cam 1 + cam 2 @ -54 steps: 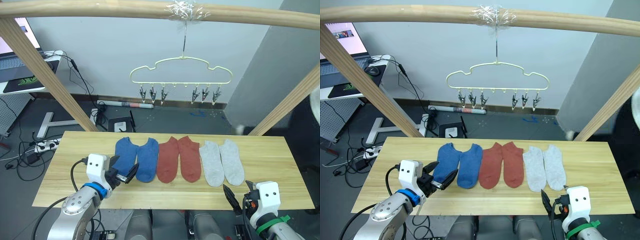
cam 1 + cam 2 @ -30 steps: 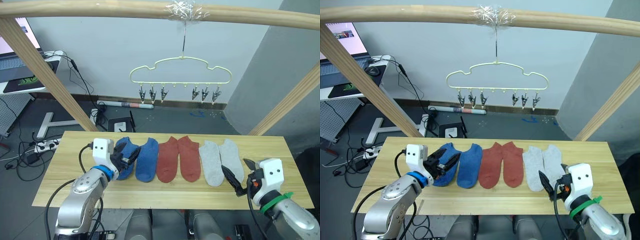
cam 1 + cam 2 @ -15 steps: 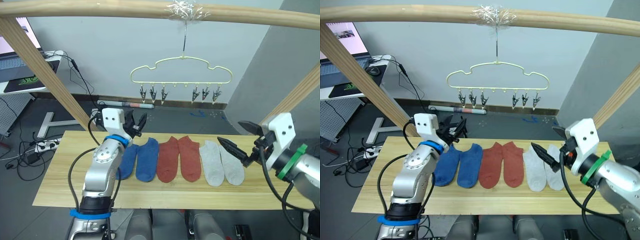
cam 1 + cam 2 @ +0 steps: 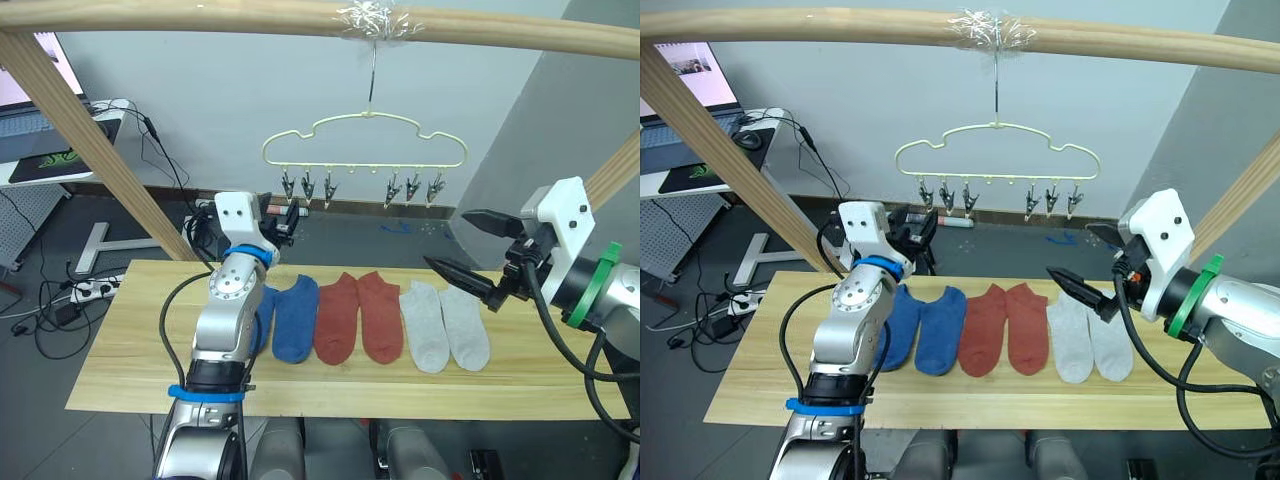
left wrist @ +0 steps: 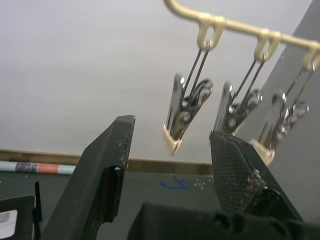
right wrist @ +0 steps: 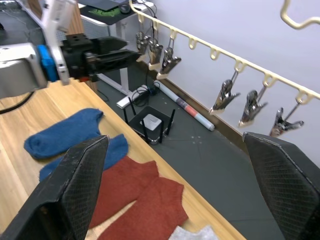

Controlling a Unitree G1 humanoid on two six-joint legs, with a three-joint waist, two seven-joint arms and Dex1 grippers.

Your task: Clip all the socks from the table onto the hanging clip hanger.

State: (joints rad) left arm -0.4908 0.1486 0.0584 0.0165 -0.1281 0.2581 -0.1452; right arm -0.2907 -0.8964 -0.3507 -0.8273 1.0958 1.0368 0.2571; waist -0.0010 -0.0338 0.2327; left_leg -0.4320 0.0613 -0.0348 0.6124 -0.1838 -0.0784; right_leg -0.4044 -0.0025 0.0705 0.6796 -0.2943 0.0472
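Six socks in a row on the light wooden table point(image 4: 120, 370), toes toward the robot: two blue socks point(image 4: 293, 318) at left, two rust-red socks point(image 4: 358, 317) in the middle, two light grey socks point(image 4: 444, 325) at right, each pair side by side and touching; bare grained wood on both sides of the row and along the near edge; above and behind, a pale-yellow clip hanger point(image 4: 365, 138) hooked over a round wooden pole point(image 4: 200, 17) and wrapped there in clear tape, with metal clips point(image 4: 307, 187) dangling in two groups of three; slanted wooden poles point(image 4: 90, 140) framing the scene at each side; beyond, a dark grey floor point(image 4: 350, 240) with loose cables point(image 4: 60, 295), a striped tube point(image 4: 245, 209) along the skirting, a small black box point(image 4: 240, 250), and a side desk point(image 4: 50, 150) with a laptop at far left; pale wall point(image 4: 220, 90) behind. Left hand point(image 5: 172, 170) raised above the table's far edge, fingers apart, empty, just beneath the leftmost clips; right hand point(image 4: 470, 250) lifted over the grey socks, fingers spread wide, holding nothing.
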